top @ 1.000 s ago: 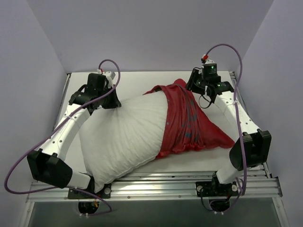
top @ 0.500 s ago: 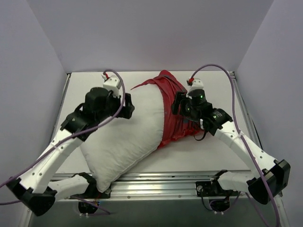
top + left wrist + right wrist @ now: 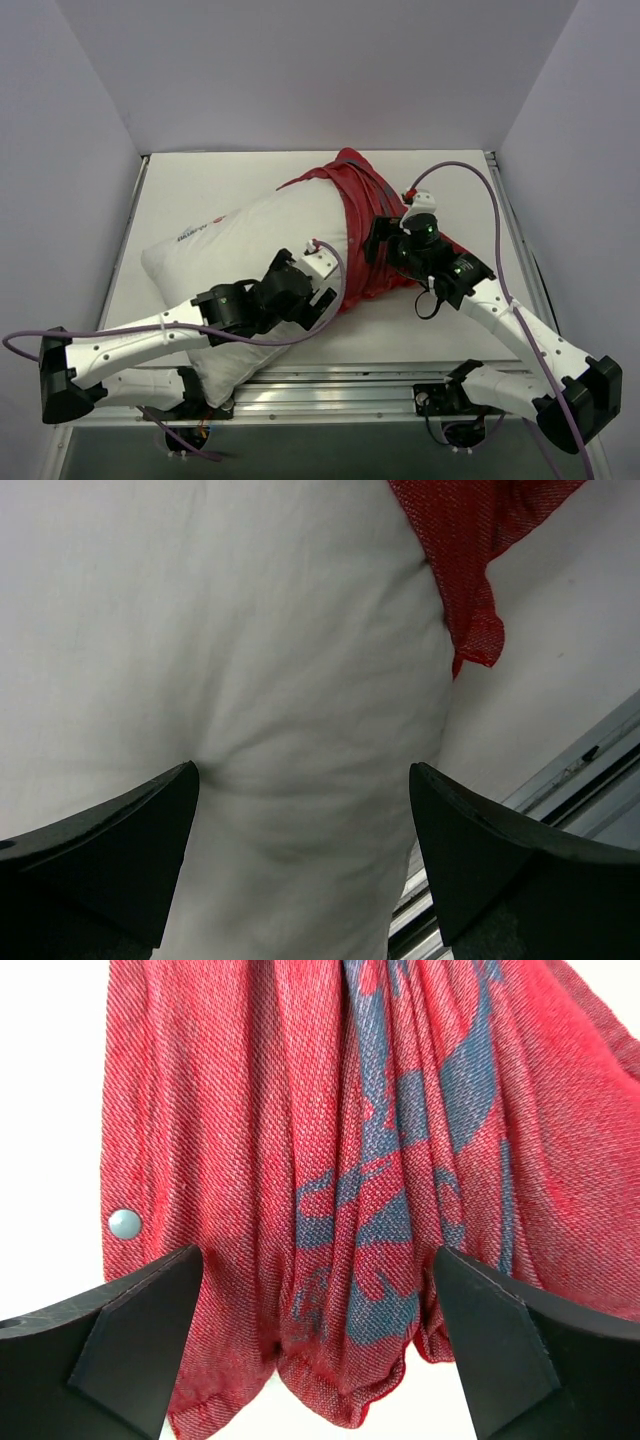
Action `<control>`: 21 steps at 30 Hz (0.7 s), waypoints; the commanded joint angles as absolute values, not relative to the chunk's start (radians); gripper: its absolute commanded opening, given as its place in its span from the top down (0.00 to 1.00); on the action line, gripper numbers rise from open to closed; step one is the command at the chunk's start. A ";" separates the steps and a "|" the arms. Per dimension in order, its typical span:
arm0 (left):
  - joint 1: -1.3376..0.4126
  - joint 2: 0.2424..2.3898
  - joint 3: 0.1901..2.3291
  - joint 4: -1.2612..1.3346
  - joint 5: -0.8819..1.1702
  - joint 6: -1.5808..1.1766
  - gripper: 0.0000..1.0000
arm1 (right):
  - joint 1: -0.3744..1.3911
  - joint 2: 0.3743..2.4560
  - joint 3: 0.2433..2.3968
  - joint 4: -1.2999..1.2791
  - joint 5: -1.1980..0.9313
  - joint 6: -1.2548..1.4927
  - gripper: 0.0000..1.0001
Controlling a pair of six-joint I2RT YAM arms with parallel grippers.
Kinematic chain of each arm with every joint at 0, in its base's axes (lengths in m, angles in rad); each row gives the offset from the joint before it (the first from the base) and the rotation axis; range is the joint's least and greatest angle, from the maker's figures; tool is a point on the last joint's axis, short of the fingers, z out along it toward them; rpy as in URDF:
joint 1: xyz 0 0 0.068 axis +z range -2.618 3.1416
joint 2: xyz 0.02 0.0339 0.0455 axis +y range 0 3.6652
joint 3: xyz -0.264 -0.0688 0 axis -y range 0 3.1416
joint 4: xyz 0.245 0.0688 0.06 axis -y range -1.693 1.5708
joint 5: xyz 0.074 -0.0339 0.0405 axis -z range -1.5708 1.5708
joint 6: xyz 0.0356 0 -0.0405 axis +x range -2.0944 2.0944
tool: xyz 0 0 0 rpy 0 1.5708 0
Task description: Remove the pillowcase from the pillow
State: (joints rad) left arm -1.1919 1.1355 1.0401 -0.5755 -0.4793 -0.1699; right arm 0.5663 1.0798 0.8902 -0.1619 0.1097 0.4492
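I see most of the pillow (image 3: 265,232) bare, the pillowcase (image 3: 360,205) bunched over its far end and yet to come off, left fingers (image 3: 100,860) and right fingers (image 3: 520,1350) spread, gripping nothing.

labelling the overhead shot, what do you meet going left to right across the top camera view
pillow → left gripper → pillowcase; the right gripper sits over the pillowcase, so it is left out of the order

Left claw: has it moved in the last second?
Yes. The left claw came from the far left of the table toward the near rail, over the pillow.
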 commanded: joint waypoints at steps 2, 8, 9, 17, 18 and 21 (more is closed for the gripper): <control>-1.198 1.213 1.074 -0.534 -0.572 -0.167 0.06 | 0.569 1.040 0.877 -0.161 0.160 0.448 0.04; -1.195 1.319 1.081 -0.597 -0.684 -0.265 0.06 | 0.569 1.022 0.844 -0.143 0.134 0.453 0.04; -1.190 1.330 1.081 -0.621 -0.693 -0.282 0.05 | 0.569 1.022 0.838 -0.135 0.123 0.453 0.04; -1.135 1.329 1.002 -0.542 -0.680 -0.370 0.65 | 0.569 1.009 0.772 -0.106 0.071 0.468 0.05; -1.129 1.321 0.990 -0.516 -0.672 -0.367 0.75 | 0.569 1.005 0.766 -0.103 0.063 0.474 0.04; -1.109 1.292 0.983 -0.489 -0.647 -0.359 0.98 | 0.571 0.999 0.736 -0.097 0.045 0.489 0.04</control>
